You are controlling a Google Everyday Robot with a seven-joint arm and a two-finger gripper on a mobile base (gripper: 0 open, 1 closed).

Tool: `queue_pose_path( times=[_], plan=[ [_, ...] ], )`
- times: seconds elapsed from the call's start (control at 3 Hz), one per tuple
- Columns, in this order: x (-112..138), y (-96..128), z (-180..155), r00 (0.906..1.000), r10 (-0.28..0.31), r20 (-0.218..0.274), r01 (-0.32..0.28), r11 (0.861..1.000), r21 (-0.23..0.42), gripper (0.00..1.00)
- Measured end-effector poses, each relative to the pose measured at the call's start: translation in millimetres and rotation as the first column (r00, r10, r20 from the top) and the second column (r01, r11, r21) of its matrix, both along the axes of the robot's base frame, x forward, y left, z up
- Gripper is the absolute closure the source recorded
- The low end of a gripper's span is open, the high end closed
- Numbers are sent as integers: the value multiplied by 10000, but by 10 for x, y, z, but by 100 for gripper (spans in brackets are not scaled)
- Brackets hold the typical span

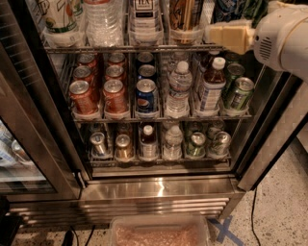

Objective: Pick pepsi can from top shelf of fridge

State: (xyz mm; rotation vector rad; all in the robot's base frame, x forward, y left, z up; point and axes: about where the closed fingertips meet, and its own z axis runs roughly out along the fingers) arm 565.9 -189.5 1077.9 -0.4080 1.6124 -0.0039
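Gripper [217,36] at pepsi can [225,9], top shelf [120,48] | open or closed: can't tell | can not yet taken out

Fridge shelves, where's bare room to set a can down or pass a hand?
Bare: the steel base under the bottom rack, and floor right of the blue tape. All racks are packed; the gripper fronts the top shelf at right.

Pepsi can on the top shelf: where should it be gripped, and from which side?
Probably the upright side wall of the pepsi can, approached straight from the open front: neighbouring drinks flank it and its top is out of frame. The gripper sits just below-right of it, at the front edge of the top shelf.
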Motion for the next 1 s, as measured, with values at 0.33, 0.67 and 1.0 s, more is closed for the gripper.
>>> queue_pose_path(
  times=[0.33, 0.67, 1.0],
  plan=[
    [120, 74, 75, 9988, 36, 485, -33, 10000, -64, 40],
    [177, 70, 112, 9967, -38, 813, 46, 9999, -102, 38],
    [210, 31, 123, 9943, -151, 1051, 165, 9998, -127, 34]
  ],
)
